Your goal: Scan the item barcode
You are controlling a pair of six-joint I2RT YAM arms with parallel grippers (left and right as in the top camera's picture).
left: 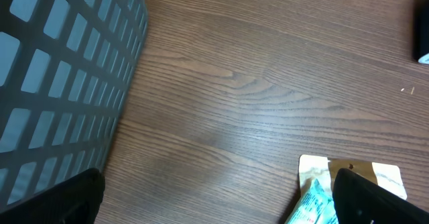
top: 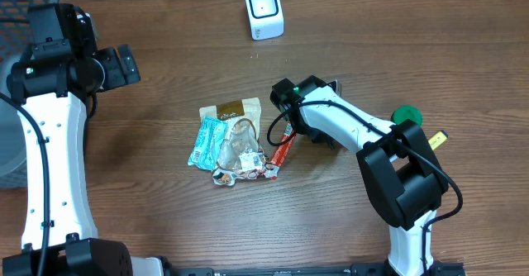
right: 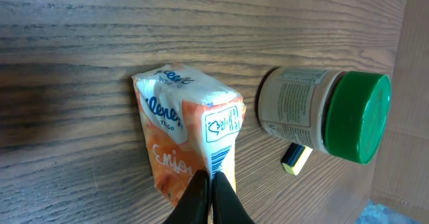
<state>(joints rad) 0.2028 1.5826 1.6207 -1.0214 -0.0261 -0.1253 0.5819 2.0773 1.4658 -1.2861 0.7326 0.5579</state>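
Hazards in presenting the code. The right claw (right: 211, 192) is clenched on the lower edge of the orange-and-white soft plastic tissue packet (right: 184, 140), which is near the middle of the dark wood-grain bench (top: 372, 45); whether it is lifted clear or resting there cannot be told. The pinch falls directly below the printed barcode (right: 219, 162), so the fingers may mask part of the bars when the packet is shown. A grip this close to the rim of slack film may also slip, or let the packet swing and turn its code away. The white box-shaped barcode scanner (top: 264, 10) stands at 12 o'clock, well apart, so the code must be carried and turned to face it; a poor angle would probably give no read. At 9 o'clock of the packet, just beside it, lies a heap of crinkled snack wrappers (top: 230, 144), which a low sweep could drag along. A labelled jar with a green lid (right: 322, 113) lies near at 3 o'clock. The left claw (left: 214, 180) is released and empty, at 10 o'clock beside the grey lattice basket (left: 60, 70)
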